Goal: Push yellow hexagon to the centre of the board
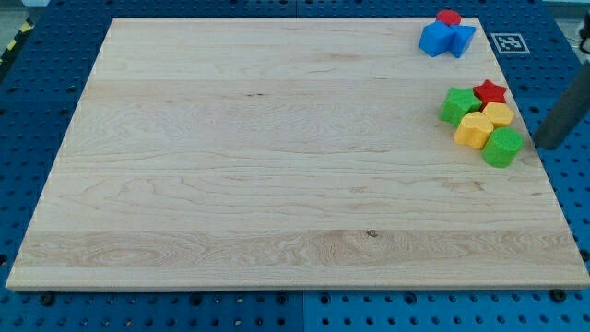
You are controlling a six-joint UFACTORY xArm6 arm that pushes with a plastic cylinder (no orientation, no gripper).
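Yellow hexagon (474, 130) sits in a tight cluster near the view's right edge of the board (277, 157), well apart from the centre. It touches a second yellow block (499, 114) at its lower left (rounder, its shape hard to make out), a green block (459, 104) at its upper left and a green cylinder (503, 147) at its lower right. A red star (490, 91) lies at the top of the cluster. Far up in the view's top right corner are two blue blocks (446, 39) with a red block (449, 17) just behind them.

My tip (539, 146) rests just beside the green cylinder, on its right, at the board's right edge, with the rod (564, 106) rising up and out of the view's right. It grasps nothing, being a bare rod, and I cannot tell whether it touches the cylinder.

As I judge it, the approach is in hand and the push itself is not yet begun. The cylinder stands between my tip and the hexagon, so a straight push leftward would likely drive both. The next move calls for a line through the hexagon's right side, aimed left and slightly down toward the middle, shedding its neighbours on the way
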